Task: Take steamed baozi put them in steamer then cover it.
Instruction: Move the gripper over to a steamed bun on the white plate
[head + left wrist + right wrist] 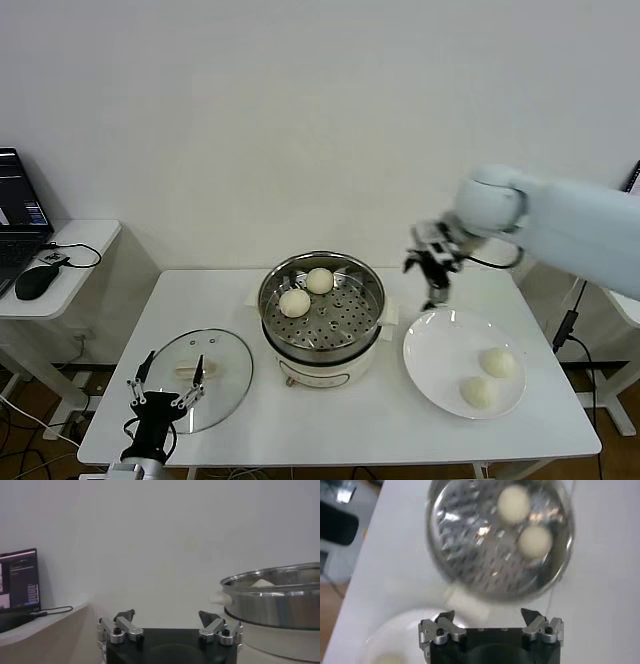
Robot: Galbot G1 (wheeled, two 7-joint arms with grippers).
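Note:
The steel steamer (pixel 322 300) sits on its cream pot base at the table's middle. Two baozi (pixel 295 302) (pixel 320 281) lie in it; they also show in the right wrist view (pixel 514 504) (pixel 535 541). Two more baozi (pixel 498 362) (pixel 479 391) lie on the white plate (pixel 440 350). My right gripper (pixel 433 270) is open and empty, in the air between the steamer and the plate. The glass cover (pixel 225 375) lies flat at the table's front left. My left gripper (pixel 166 381) is open and empty, high over the cover's near edge.
A side desk (pixel 85 245) at the left holds a laptop (pixel 18 215) and a black mouse (pixel 36 281). The steamer rim (pixel 272 580) shows in the left wrist view. A black cable (pixel 570 325) hangs past the table's right edge.

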